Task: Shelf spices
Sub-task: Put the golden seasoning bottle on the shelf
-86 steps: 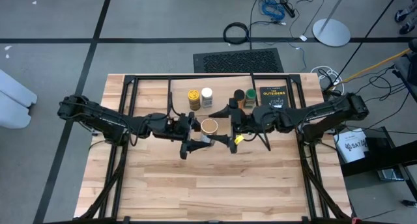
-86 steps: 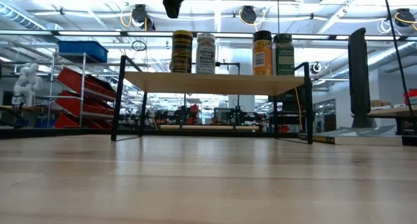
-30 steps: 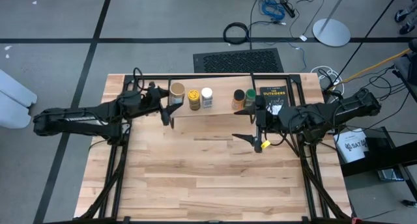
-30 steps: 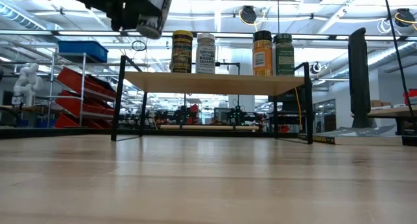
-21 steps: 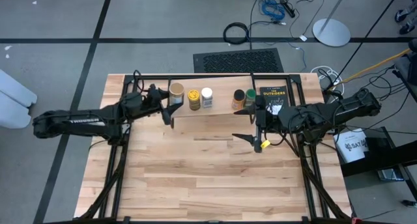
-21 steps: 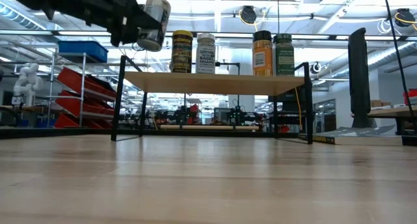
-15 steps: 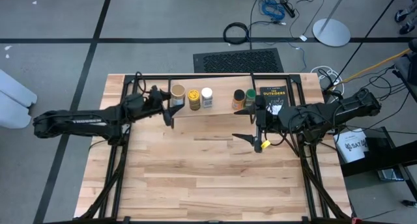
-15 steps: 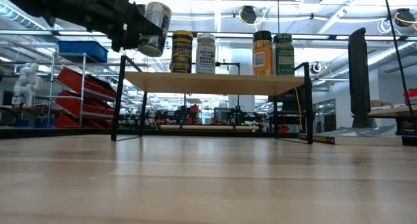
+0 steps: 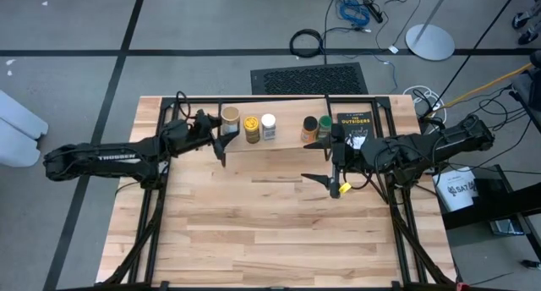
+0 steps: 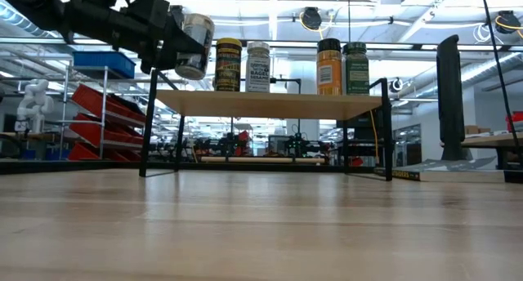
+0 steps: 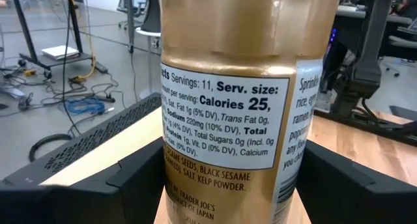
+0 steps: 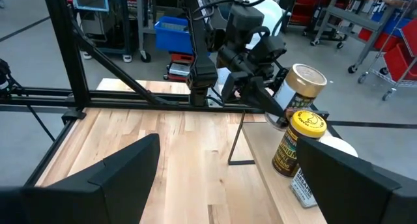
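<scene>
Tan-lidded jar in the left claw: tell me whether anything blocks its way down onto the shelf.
Nothing visible does. The left claw holds the tan-lidded jar tilted above the shelf's bare left end; the yellow-lidded jar stands just beside that spot.

A dark robot arm's fingers (image 10: 167,46) are gripping a tilted tan-lidded spice jar (image 10: 194,46) above the light-wood shelf's (image 10: 270,103) end. Four upright spice jars (image 10: 290,67) are standing on it.
</scene>
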You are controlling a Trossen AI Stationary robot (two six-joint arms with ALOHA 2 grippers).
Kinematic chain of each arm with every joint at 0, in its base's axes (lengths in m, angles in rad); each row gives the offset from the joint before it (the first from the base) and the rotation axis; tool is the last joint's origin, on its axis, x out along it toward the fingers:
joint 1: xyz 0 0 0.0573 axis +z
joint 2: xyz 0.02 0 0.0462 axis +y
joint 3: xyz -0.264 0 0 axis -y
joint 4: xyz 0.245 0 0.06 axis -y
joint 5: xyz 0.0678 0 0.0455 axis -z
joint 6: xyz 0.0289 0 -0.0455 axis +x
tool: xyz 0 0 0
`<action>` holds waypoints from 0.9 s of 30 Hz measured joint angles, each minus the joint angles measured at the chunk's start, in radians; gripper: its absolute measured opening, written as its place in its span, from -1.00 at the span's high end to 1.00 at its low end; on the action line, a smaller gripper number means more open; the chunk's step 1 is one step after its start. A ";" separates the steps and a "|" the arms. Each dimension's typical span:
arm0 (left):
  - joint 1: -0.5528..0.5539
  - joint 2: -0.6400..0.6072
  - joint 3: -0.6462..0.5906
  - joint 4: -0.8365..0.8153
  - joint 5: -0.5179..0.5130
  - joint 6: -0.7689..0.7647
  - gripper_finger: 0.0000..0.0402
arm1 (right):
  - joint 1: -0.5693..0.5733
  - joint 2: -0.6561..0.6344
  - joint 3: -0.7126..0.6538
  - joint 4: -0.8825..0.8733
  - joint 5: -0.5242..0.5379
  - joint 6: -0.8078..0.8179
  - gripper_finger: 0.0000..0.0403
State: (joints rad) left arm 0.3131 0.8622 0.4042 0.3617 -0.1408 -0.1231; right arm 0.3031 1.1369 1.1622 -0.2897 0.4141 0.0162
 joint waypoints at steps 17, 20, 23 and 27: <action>0.001 0.161 0.002 0.114 0.039 0.000 -0.50 | 0.000 0.000 0.000 0.000 0.000 0.001 -0.73; 0.001 0.161 0.002 0.113 0.039 0.000 -0.50 | 0.000 0.000 0.000 0.000 0.000 0.001 -0.73; 0.001 0.161 0.002 0.111 0.037 0.000 -0.50 | 0.000 0.000 0.000 0.000 0.000 0.001 -0.73; 0.001 0.161 0.003 0.105 0.036 0.008 -0.50 | 0.000 0.000 0.000 0.000 0.000 0.001 -0.73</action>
State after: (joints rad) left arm 0.3141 1.0233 0.4072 0.4665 -0.1043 -0.1154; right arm 0.3027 1.1366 1.1622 -0.2901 0.4145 0.0174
